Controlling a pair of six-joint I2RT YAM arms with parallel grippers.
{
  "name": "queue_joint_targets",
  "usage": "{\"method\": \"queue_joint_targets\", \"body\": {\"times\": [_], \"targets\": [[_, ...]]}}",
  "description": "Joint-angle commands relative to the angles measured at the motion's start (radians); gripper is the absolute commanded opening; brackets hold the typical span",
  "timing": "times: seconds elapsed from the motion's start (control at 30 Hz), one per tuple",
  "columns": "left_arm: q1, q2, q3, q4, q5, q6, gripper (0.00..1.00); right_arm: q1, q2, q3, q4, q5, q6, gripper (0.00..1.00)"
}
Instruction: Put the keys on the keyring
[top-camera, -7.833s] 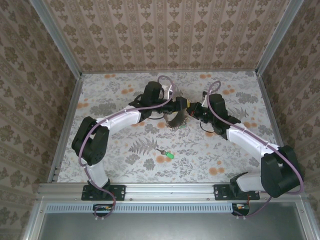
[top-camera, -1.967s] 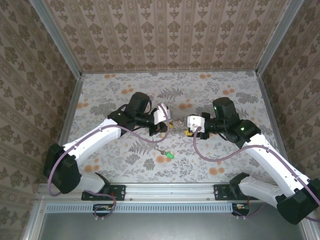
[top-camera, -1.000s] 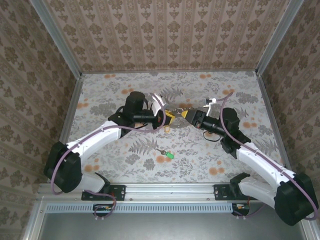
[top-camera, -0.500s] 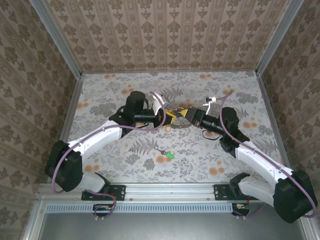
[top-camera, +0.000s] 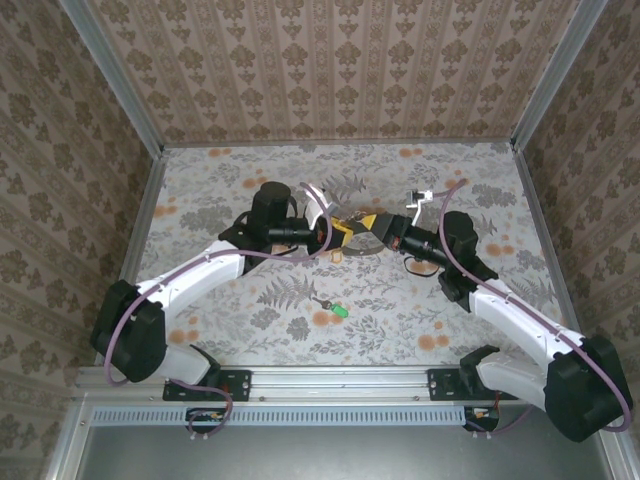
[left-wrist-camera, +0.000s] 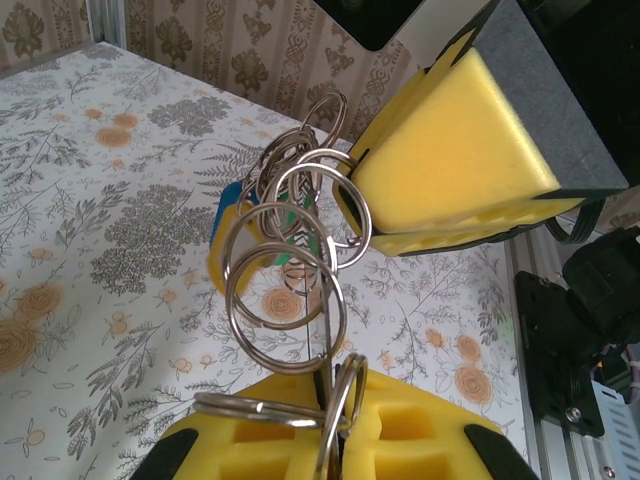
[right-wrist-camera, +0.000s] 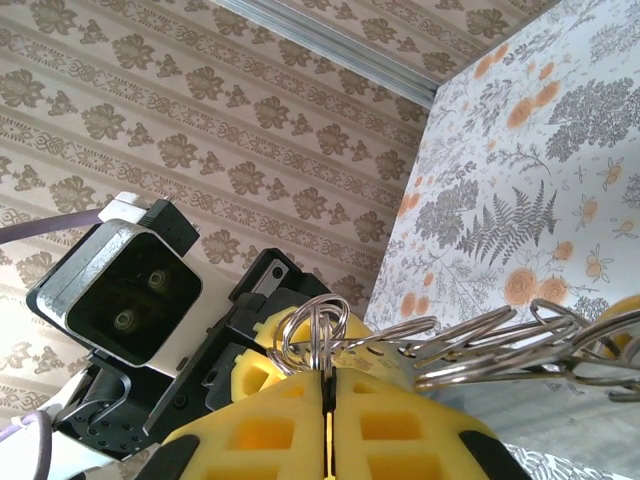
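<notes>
The left gripper (left-wrist-camera: 328, 425) has its yellow pads squeezed tight on one shiny ring at the end of the keyring (left-wrist-camera: 290, 265). The keyring looks like a bunch of silver rings hooked into each other. The right gripper (right-wrist-camera: 325, 400) is squeezed tight too, and a ring sticks up out of the crack between its pads. So the two grippers face each other up in the air, very near one another, and the bunch of rings hangs stretched between them. Some coloured key heads (left-wrist-camera: 230, 235), blue and yellow with a bit of green, dangle behind the rings. One green key (top-camera: 340, 312) lies alone on the flowery table (top-camera: 400, 320), well apart from both grippers, on the side nearer the arm bases. Its green head points toward the right arm and its dark thin end points toward the left arm. It looks a little closer to the left gripper. Nothing lies in the way, but I think one gripper must let go of the rings before it can reach down for that key.
</notes>
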Motion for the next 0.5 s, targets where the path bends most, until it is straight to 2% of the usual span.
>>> {"method": "queue_joint_targets", "body": {"times": [0.0, 0.47], "targets": [[-0.007, -0.005, -0.008, 0.086, 0.011, -0.021, 0.0, -0.002, 0.004, 0.037, 0.015, -0.006, -0.004, 0.16], [-0.024, -0.013, -0.013, 0.055, -0.075, 0.057, 0.0, -0.005, -0.04, 0.023, -0.046, 0.021, -0.031, 0.23]]}}
